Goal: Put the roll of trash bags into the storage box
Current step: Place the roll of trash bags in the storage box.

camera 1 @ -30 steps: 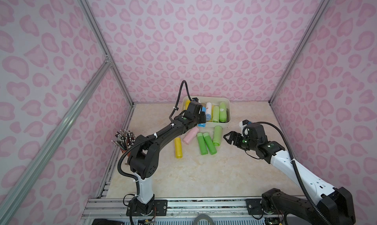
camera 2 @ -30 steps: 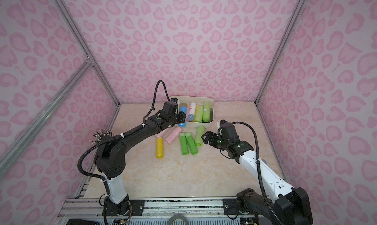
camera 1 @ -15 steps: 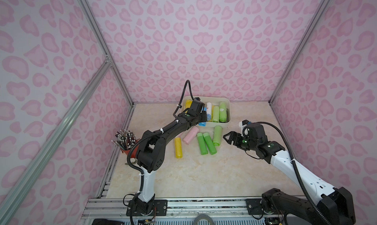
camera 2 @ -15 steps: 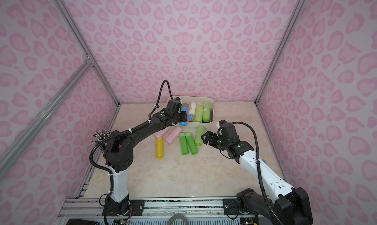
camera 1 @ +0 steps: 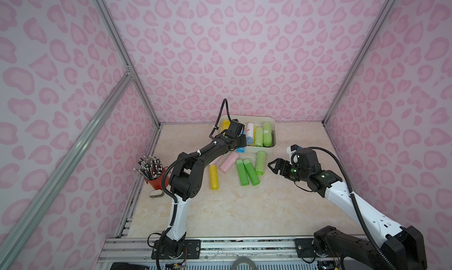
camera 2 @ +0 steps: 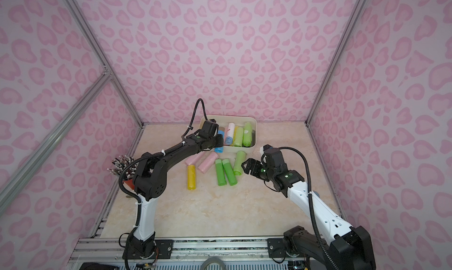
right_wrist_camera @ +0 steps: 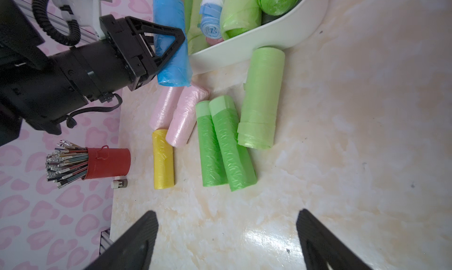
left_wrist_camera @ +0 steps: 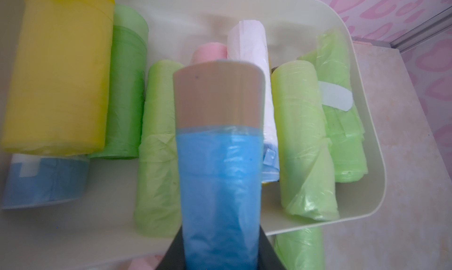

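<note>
The blue roll of trash bags was held tight in the left gripper, up over the near edge of the storage box; the right gripper hung over the table, jaws wide apart, near the green rolls.

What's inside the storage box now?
The storage box holds a yellow roll, white roll, pink roll, pale blue roll and green rolls. The gripped blue roll hides whatever lies beneath it.

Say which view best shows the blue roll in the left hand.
The right wrist view: the blue roll shows nearly whole in the left hand. The left wrist view is close, near end cropped. In both top views the arm hides most.
</note>
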